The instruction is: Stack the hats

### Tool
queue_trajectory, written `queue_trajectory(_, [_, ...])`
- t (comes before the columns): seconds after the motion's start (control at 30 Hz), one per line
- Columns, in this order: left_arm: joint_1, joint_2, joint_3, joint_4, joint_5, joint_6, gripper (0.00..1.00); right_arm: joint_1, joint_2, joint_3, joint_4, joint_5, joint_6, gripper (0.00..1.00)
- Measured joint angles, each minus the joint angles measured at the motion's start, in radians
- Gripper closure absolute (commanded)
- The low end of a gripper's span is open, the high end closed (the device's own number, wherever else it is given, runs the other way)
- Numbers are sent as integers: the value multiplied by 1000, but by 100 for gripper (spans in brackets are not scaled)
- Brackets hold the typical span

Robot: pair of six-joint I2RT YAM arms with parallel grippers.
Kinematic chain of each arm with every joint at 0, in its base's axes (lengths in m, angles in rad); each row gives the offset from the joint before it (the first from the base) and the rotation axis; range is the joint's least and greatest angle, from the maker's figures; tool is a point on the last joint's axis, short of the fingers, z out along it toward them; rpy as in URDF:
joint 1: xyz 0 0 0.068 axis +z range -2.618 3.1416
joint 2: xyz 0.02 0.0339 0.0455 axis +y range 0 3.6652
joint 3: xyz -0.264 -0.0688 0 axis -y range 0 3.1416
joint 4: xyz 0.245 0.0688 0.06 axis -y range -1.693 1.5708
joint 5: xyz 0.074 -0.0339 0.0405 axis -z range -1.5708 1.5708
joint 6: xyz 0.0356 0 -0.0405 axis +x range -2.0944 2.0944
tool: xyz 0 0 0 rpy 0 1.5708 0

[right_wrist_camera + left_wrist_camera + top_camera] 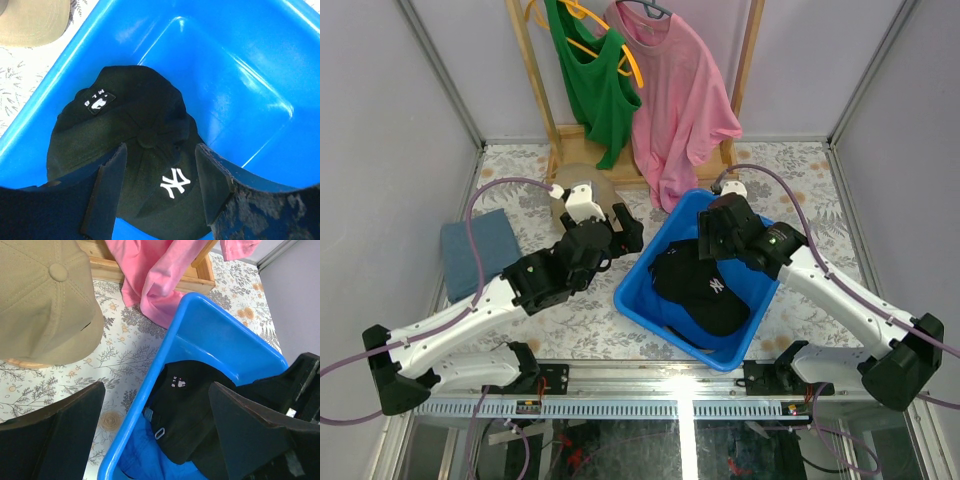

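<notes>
Soft black baseball cap (140, 115), white embroidered logo, lies crown-up in blue plastic bin (240, 75). Right gripper (160, 150) directly over it, jaws spread, empty; left gripper (156, 387) likewise spread.

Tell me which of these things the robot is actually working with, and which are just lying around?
Part of the job: black cap, blue cap mostly hidden under it, tan cap.
Just lying about: blue bin holding the first two caps, folded grey-blue cloth, pink shirt, green top, wooden rack.
</notes>
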Motion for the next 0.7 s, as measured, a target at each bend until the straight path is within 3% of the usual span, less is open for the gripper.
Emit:
queue_trajectory(0.5, [-3,0,2,0,0,0,16,-84,39,-34,95,-170,15,40])
queue_trajectory(0.7, [-3,1,6,-3,0,0,15,-96,50,-49,98,-203,29,50])
